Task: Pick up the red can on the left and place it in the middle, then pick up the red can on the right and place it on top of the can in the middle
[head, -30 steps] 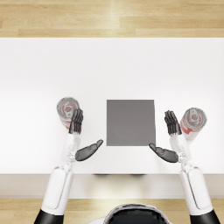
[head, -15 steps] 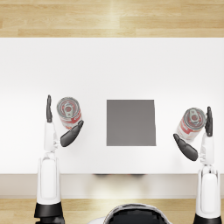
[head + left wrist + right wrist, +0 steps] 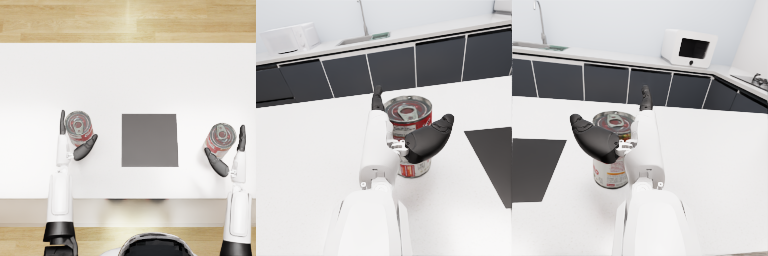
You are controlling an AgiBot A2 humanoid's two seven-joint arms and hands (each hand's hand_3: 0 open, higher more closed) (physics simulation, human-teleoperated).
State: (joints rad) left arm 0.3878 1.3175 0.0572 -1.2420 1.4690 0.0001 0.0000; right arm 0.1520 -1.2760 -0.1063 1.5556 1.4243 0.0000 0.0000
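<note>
Two red cans with silver pull-tab lids stand upright on the white table. The left can (image 3: pixel 79 127) (image 3: pixel 408 112) sits left of a dark grey square mat (image 3: pixel 149 140), and the right can (image 3: pixel 220 137) (image 3: pixel 612 175) sits right of it. My left hand (image 3: pixel 70 142) (image 3: pixel 423 142) cups the left can from its outer side, fingers straight along that side and thumb curved round the near side. My right hand (image 3: pixel 231 157) (image 3: pixel 597 140) brackets the right can the same way. Neither can is lifted. I cannot tell whether the fingers touch the cans.
The table's front edge (image 3: pixel 128 199) runs close below both hands. The wrist views show dark cabinets beyond the table, with a white microwave (image 3: pixel 689 48) and a sink faucet (image 3: pixel 362 17) on the counter. A wooden floor strip (image 3: pixel 128 20) lies past the table's far edge.
A second ago both hands lay on the inner sides of the cans, nearer the mat. They swung out to the outer sides and have stayed there for the last half second.
</note>
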